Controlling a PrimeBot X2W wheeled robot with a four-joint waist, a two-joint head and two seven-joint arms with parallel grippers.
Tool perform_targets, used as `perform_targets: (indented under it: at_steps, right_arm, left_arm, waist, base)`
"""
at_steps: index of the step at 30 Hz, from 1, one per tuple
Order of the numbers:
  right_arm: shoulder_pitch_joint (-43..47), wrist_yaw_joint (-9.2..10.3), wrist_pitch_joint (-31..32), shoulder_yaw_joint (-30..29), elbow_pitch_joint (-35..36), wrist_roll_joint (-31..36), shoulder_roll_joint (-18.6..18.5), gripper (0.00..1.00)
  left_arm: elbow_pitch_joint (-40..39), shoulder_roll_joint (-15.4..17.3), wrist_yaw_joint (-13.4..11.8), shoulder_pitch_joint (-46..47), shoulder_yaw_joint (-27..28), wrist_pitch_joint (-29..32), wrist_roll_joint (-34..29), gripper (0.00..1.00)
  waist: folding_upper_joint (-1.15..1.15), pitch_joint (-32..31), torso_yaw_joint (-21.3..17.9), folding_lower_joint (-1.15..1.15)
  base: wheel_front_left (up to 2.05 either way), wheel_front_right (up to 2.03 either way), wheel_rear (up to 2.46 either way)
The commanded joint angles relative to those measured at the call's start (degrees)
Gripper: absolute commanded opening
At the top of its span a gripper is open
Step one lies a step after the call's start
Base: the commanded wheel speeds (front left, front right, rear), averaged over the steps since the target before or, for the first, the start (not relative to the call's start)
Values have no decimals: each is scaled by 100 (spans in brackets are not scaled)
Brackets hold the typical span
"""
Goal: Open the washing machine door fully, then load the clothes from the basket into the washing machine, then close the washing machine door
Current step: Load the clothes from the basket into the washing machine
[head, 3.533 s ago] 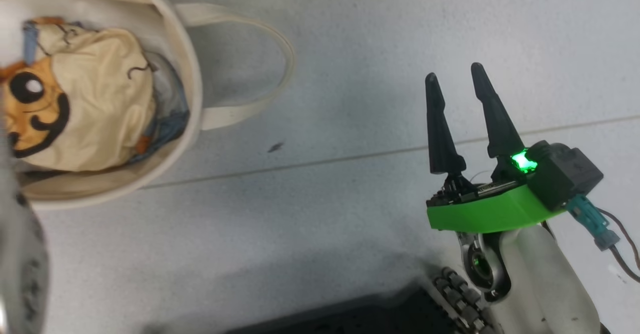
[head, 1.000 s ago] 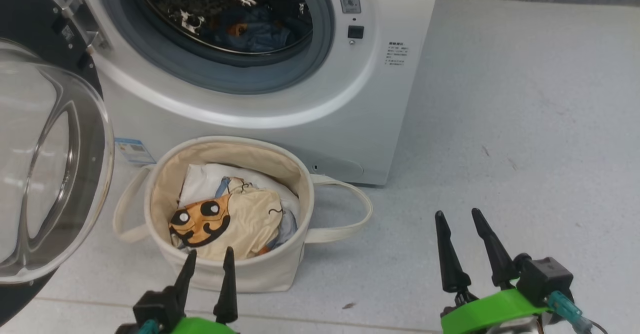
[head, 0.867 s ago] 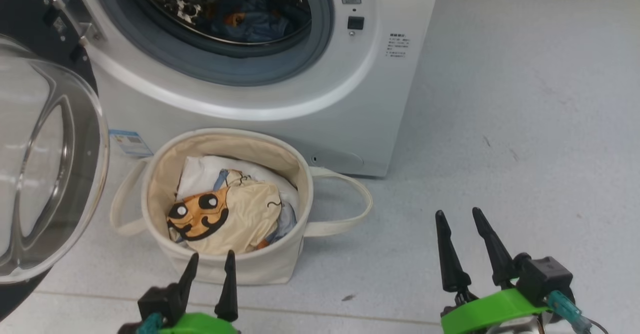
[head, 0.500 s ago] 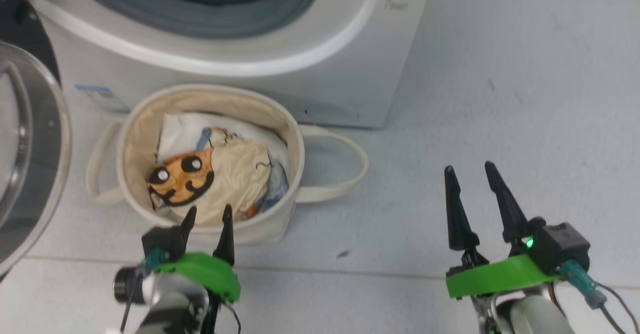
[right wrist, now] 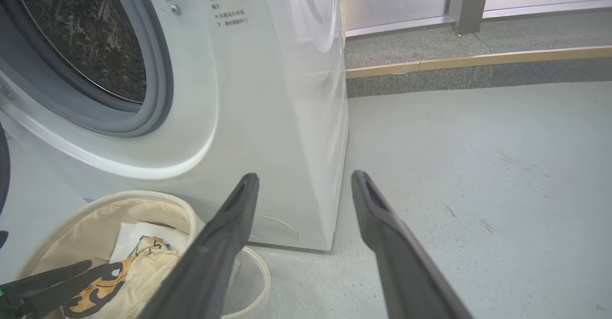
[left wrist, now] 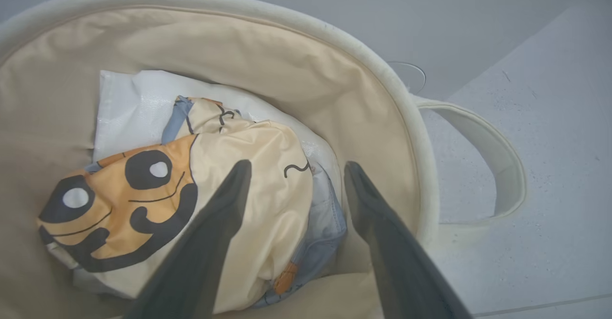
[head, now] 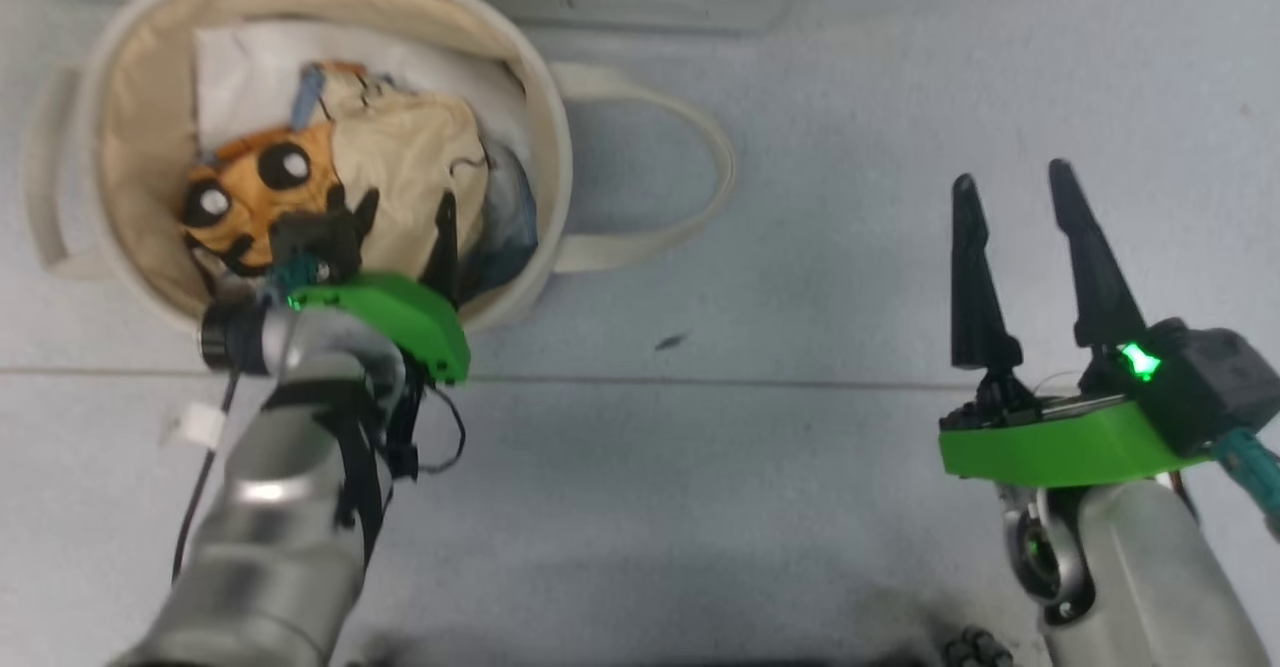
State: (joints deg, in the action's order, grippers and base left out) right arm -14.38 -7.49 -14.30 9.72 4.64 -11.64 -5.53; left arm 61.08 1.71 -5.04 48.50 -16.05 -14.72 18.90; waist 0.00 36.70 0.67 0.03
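Observation:
The cream canvas basket (head: 545, 117) stands on the floor in front of the washing machine (right wrist: 267, 94). In it lie the clothes (head: 400, 162), a cream garment with an orange-brown cartoon face over light blue fabric (left wrist: 330, 214). My left gripper (head: 405, 222) hangs open inside the basket rim (left wrist: 382, 75), its fingers pointing down at the cream garment (left wrist: 258, 166) and holding nothing. My right gripper (head: 1010, 182) stands open and empty over bare floor to the right of the basket. The washer's drum mouth (right wrist: 86, 46) is uncovered; the washing machine door is out of view.
A plain white cloth bundle (left wrist: 129, 108) lies under the garments. A loop handle (head: 700, 147) sticks out of the basket toward my right gripper. Beyond the washer a raised step with a wooden edge (right wrist: 478, 58) crosses the grey floor (right wrist: 478, 166).
The head camera has tilted down, so the washer has almost left its view. My left gripper has moved forward from outside the basket's near wall to over the clothes. The right gripper stays open.

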Motion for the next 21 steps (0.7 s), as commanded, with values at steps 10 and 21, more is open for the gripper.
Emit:
perform_targets:
  at_steps: [10, 21]
  right_arm:
    - [-64, 0, -70, -7, 357, -43, -26, 100]
    - [-112, 0, -70, -13, 472, -74, 56, 100]
  left_arm:
    - [1103, 203, -193, 1280, 72, 49, 171, 100]
    - [1268, 578, -799, 1950, -36, 544, 44, 100]
  waist:
    - [0, 1361, -376, -2]
    - [0, 1906, -584, -2]
  base:
    - [0, 0, 0]
    - [0, 0, 0]
